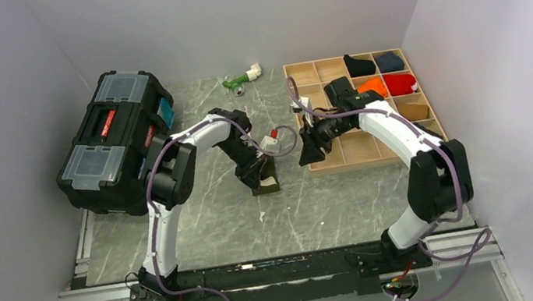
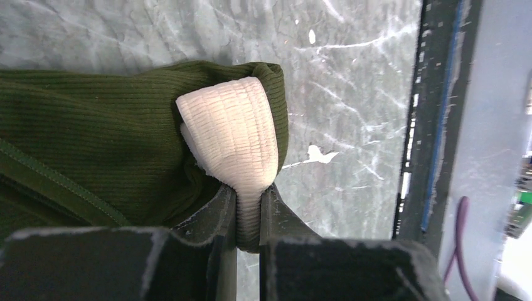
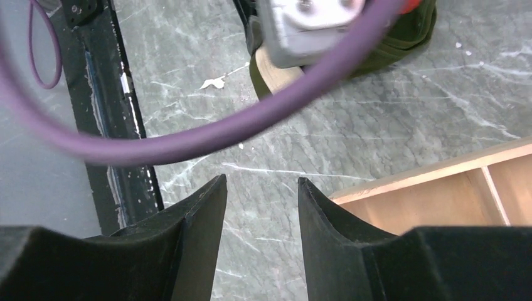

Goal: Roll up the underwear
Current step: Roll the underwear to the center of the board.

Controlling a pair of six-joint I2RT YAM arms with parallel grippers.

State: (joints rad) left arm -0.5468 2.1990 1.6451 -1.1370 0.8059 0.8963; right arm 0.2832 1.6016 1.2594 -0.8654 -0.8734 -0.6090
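- The underwear (image 1: 268, 182), a dark olive-green ribbed cloth, is seen on the grey marbled counter (image 1: 210, 221) near the middle of the top view, just left of the wooden tray (image 1: 360, 163).
- The left gripper (image 2: 249, 194) is closed on the cream waistband (image 2: 235, 135). In the left wrist view a fold of the band is pinched between the two fingers at the lower middle of the frame.
- Above the fingers the band bulges out as a rounded loop. Green cloth is wrapped behind it and fills most of the left half of that frame.
- A stitched seam is seen running diagonally across the cloth at the lower left of the left wrist frame.
- The right gripper (image 3: 262, 188) is held open. Its jaws stand apart at the bottom of the right wrist frame, above bare counter, with a corner of the tray at the lower right.
- In the top view the right gripper is placed just right of the underwear, apart from it, at the tray's left edge.
- At the upper middle of the right wrist frame the underwear is partly hidden by a grey housing and a blurred purple cable (image 3: 188, 141).
- Folded cloth pieces (image 1: 388, 84) in black, dark blue, orange, red and brown are held in the tray's upper right cells.
- A black toolbox (image 1: 116, 140) is set at the left of the top view.
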